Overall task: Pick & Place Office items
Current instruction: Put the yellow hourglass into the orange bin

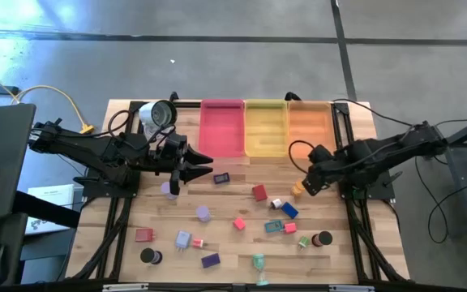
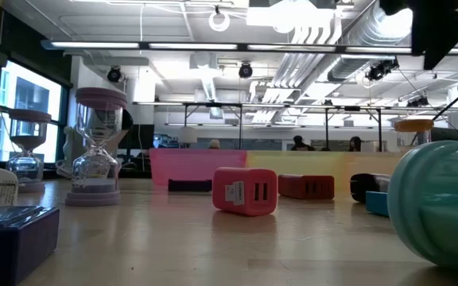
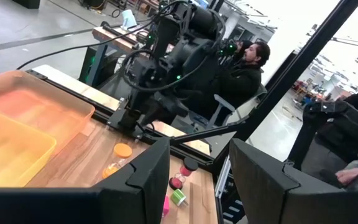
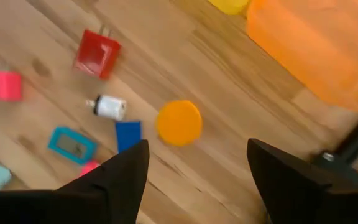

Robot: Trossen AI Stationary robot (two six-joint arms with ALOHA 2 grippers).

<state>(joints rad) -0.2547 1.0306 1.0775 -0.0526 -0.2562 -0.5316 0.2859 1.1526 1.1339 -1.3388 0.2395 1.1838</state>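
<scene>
Several small office items lie scattered on the wooden table [image 1: 160, 219]: a red block [image 1: 259, 192], a blue block [image 1: 289, 210], a teal piece [image 1: 274, 226], lavender cylinders [image 1: 203, 213] and black discs [image 1: 148, 256]. My right gripper [image 1: 305, 185] points down, open, above an orange disc [image 4: 179, 122]. In its wrist view the right gripper [image 4: 197, 171] shows nothing between its fingers. Beside the disc lie the blue block [image 4: 128, 134], a small white piece [image 4: 109, 106] and the red block [image 4: 97, 55]. My left gripper [image 1: 201, 169] hovers level over the table's left half, and the left gripper [image 3: 199, 180] is open and empty.
Three trays stand side by side along the far edge: pink [image 1: 221, 128], yellow [image 1: 264, 128] and orange [image 1: 308, 126]. A round silver-and-white object [image 1: 159, 113] sits at the far left. In the low view a red block [image 2: 245, 191] and hourglasses [image 2: 98, 147] stand on the table. People sit beyond the table.
</scene>
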